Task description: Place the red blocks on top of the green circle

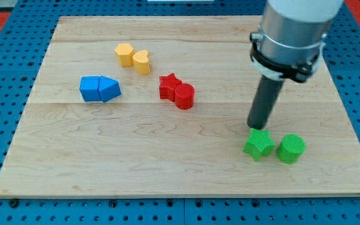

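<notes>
- Red blocks, a red star block touching a red cylinder block, lie well left of my tip; no gripper exists, so no jaw state.
- Green circle block sits just right of it.
- Green star block touches my tip: moving off carelessly could knock it into the circle.

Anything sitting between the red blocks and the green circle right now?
In the camera view, bare board mostly. On the near right stands the green star, just left of the green circle, with my tip at its top edge. The red blocks touch each other.

pale wooden board with visible grain, ribbed matt green circle
</notes>
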{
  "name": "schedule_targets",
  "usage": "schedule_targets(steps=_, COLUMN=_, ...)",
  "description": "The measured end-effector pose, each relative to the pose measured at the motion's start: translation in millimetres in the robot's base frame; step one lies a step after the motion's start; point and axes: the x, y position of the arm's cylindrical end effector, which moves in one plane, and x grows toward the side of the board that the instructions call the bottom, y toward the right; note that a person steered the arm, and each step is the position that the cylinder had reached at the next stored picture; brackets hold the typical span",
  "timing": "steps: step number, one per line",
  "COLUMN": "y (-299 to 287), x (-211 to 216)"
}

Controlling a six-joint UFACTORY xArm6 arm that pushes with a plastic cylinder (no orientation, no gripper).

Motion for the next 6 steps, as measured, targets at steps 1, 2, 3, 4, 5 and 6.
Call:
schedule_targets(steps=1, y=0.6, x=-74.3)
schedule_targets(steps=2, y=-20.6, x=-142.6)
schedule_targets(steps=3, y=-100.7, x=-142.3)
schedule_targets(steps=4, y=-171.0, x=-123.7)
schedule_targets(steps=5, y=-182.7, x=-90.3)
schedule_targets(steps=6, y=-76.1, x=-101.5)
